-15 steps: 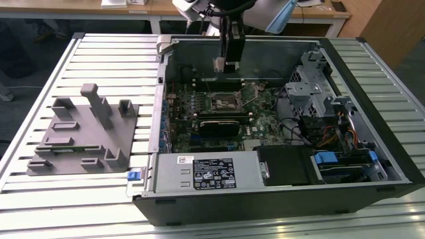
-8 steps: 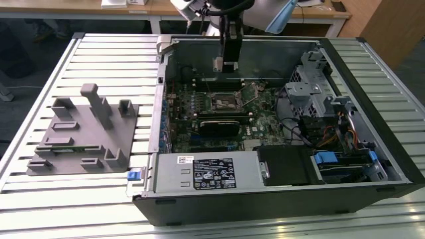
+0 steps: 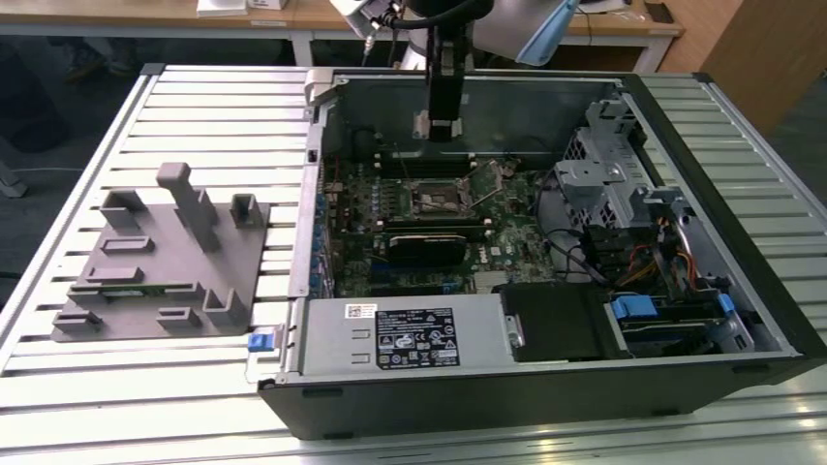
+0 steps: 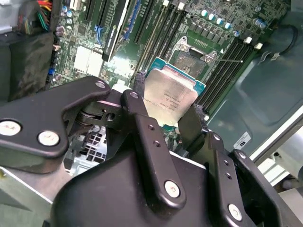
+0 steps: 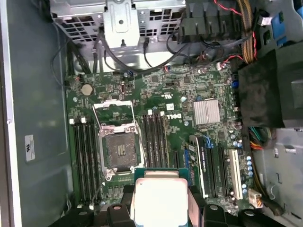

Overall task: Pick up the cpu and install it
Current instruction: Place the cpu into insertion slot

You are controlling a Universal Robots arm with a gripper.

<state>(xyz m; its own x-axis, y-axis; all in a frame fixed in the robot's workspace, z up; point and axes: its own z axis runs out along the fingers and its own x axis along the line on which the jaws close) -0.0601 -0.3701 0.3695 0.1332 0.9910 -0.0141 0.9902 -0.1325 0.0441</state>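
The gripper (image 4: 166, 117) has its fingers (image 4: 138, 111) clamped on two opposite edges of the cpu (image 4: 170, 94). The chip hangs in the air with its silvery top showing in both wrist views. It sits above the motherboard (image 5: 180, 94) and near the socket (image 5: 118, 147), not seated in it. The socket looks empty, with its metal frame (image 5: 111, 109) swung back.

The grip is only on thin edges, so I judge the main risk to be the chip slipping or tilting between the fingers. If it came down crooked or turned the wrong way, it could bend the socket's fine contacts. The raised frame and its thin lever (image 4: 228, 60) stand just beside the opening, and a finger could catch on either.

Memory slots (image 5: 154, 142) flank the socket on both sides, so there is little room sideways. The room straight above the socket looks open. Farther out, the small heatsink (image 5: 206, 112) and the long black card slots (image 5: 213, 165) are well apart from it.

In the exterior view the arm reaches down near the rear wall of the computer case (image 3: 530, 102). The drive cage (image 3: 607, 170) and loose cables (image 3: 646, 263) are on the exterior view's right. Beyond the case, a grey fixture (image 3: 155, 262) lies on the slatted bench (image 3: 207, 102).
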